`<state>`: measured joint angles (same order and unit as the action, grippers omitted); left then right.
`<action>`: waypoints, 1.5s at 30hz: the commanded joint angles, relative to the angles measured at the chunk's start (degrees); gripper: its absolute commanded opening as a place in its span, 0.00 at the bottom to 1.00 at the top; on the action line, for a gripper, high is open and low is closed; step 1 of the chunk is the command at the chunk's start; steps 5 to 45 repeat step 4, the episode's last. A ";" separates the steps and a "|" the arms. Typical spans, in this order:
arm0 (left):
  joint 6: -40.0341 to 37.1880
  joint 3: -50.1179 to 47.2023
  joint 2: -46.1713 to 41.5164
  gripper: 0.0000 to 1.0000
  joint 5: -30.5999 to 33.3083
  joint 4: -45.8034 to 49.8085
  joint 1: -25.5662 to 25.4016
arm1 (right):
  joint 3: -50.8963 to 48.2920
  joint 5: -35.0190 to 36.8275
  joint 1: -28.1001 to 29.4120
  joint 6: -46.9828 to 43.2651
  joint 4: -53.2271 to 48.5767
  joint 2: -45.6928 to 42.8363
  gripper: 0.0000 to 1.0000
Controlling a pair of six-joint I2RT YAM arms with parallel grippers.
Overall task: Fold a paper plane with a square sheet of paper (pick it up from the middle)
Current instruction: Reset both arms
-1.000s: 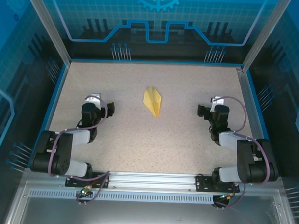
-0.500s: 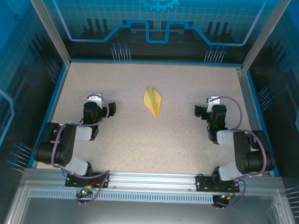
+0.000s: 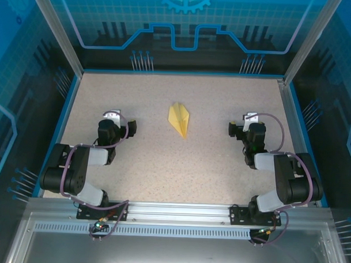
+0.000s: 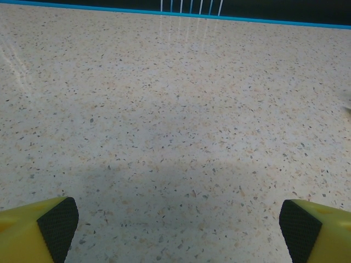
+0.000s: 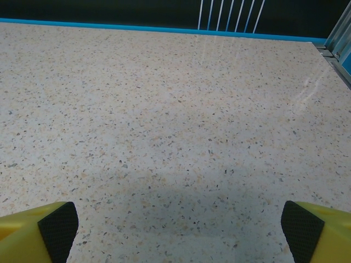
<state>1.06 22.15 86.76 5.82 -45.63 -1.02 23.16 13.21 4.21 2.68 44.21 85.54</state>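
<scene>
1. At the middle of the speckled table, a little toward 12 o'clock: the paper plane, folded, lying flat, nose pointing to about 5 o'clock.
2. At 9 o'clock from the plane, well apart: the left gripper, jaws spread wide, gripping nothing.
3. At 3 o'clock from the plane, well apart: the right gripper, likewise spread wide and empty.
4. In both wrist views: yellow fingers with black pads at the lower corners, bare table between.
</scene>
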 commanded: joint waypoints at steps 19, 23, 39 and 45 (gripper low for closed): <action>-1.35 1.54 0.25 0.98 -1.80 -0.08 0.23 | -0.08 0.42 0.66 -0.69 1.73 0.33 0.99; -1.35 1.54 0.25 0.98 -1.80 -0.08 0.23 | -0.08 0.42 0.66 -0.69 1.73 0.33 0.99; -1.35 1.54 0.25 0.98 -1.80 -0.08 0.23 | -0.08 0.42 0.66 -0.69 1.73 0.33 0.99; -1.35 1.54 0.25 0.98 -1.80 -0.08 0.23 | -0.08 0.42 0.66 -0.69 1.73 0.33 0.99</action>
